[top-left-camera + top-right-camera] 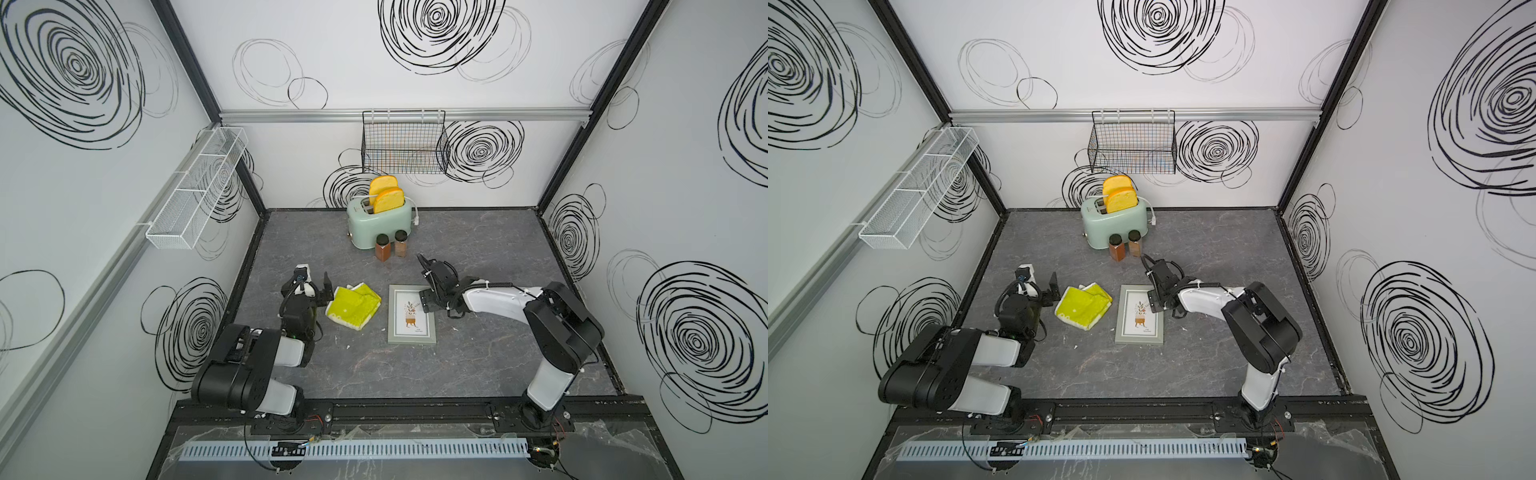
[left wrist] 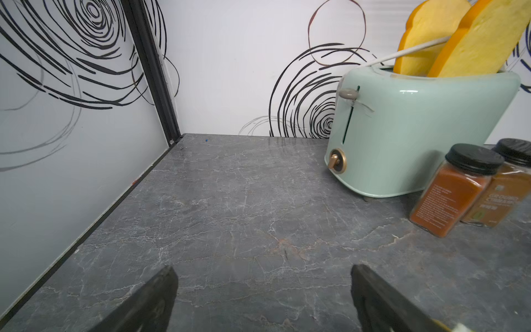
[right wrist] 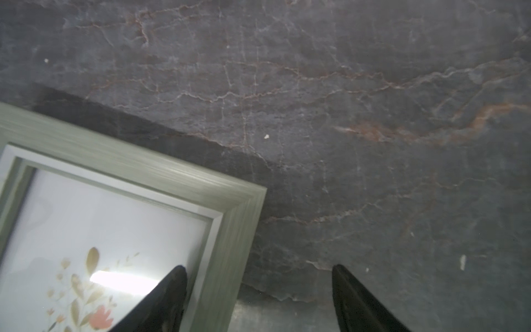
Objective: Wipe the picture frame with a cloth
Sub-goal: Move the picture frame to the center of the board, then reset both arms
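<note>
Left gripper (image 2: 262, 267) apart beside cloth (image 1: 353, 305) — right gripper (image 3: 258, 266) apart over picture frame (image 3: 172, 172) corner.

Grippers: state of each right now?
Left gripper: open, holding nothing, beside the cloth.
Right gripper: open, holding nothing, above an edge of the picture frame.

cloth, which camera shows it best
Either top view: the cloth lies whole, crumpled, beside the picture frame. The left wrist view shows only a sliver of it; the right wrist shows only a frame corner.
</note>
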Controlling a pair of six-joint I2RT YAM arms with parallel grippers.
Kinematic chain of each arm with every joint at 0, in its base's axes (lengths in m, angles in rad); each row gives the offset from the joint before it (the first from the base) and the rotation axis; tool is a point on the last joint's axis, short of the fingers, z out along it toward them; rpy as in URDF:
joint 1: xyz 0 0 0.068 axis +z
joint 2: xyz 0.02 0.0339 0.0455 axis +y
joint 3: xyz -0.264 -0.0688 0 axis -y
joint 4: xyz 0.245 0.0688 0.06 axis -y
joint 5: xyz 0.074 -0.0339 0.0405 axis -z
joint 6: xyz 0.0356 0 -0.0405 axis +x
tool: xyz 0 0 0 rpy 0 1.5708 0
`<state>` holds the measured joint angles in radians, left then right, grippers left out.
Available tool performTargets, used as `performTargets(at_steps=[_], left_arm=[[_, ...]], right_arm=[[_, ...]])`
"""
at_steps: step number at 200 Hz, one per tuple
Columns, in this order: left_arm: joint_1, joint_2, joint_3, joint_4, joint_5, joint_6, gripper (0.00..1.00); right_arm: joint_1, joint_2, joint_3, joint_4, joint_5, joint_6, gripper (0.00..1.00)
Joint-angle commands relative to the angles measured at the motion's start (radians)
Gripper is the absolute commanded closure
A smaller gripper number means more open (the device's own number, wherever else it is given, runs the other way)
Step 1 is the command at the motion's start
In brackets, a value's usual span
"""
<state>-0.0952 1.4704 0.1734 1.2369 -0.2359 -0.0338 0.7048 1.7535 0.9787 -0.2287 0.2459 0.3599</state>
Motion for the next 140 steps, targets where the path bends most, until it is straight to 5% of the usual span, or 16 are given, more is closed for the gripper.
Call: performTargets(at_steps=[1,48,74,83,118,140], left_arm=[[0.008,-0.004,0.02,0.075,0.004,0.009,0.02],[0.008,-0.005,0.02,0.075,0.004,0.009,0.02],[0.008,-0.005,0.019,0.075,0.004,0.009,0.02],[0.009,-0.004,0.019,0.075,0.004,0.009,0.02],[0.008,-0.004,0.019,0.076,0.004,0.01,0.02],[0.008,-0.004,0.02,0.076,0.004,0.01,0.02]], right_arm=[[0.006,-0.054,-0.025,0.069,-0.049,-0.07,0.17],[0.003,-0.272,-0.044,0.184,-0.143,-0.188,0.14],[-0.038,-0.411,-0.098,0.206,-0.027,-0.217,0.1],[-0.11,-0.45,-0.152,0.246,0.014,-0.217,0.0],[-0.568,-0.57,-0.426,0.561,0.004,-0.107,0.01],[-0.661,-0.561,-0.617,0.857,0.007,-0.159,0.01]])
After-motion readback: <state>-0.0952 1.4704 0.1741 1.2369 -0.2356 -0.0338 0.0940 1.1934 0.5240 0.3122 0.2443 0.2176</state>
